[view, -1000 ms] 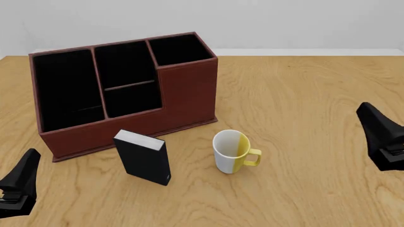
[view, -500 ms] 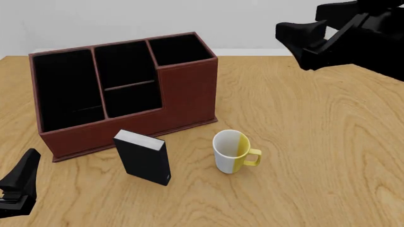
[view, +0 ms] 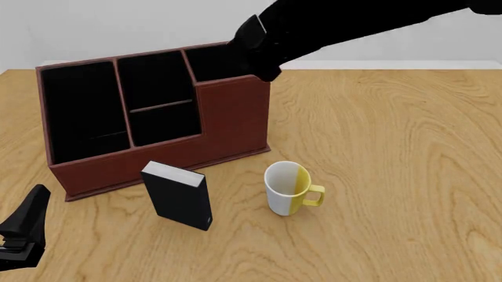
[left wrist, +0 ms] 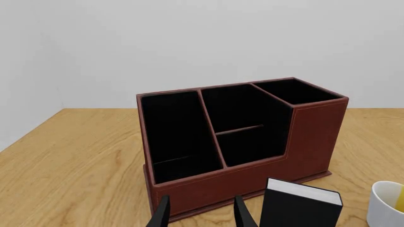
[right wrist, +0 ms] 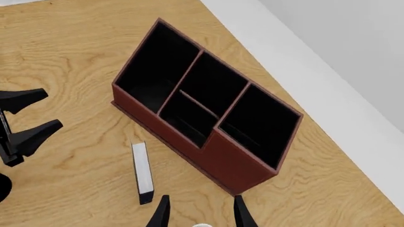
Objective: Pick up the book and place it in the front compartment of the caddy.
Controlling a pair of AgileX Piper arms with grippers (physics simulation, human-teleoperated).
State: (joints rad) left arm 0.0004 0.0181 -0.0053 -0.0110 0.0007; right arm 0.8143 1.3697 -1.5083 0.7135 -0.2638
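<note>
Frankly, I had nothing done: the book (view: pixel 178 196) stood untouched on the counter (view: pixel 392 147) at the caddy's (view: pixel 231 117) six o'clock, my left fingers (left wrist: pixel 200 215) and right fingers (right wrist: pixel 200 213) spread and holding nothing.

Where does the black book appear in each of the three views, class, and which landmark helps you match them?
Left wrist view: book standing at the bottom edge, in front of the caddy.
Front view: book upright, left of the mug.
Right wrist view: book seen from above, beside the caddy's long wall.
Shared landmark: the caddy.
</note>
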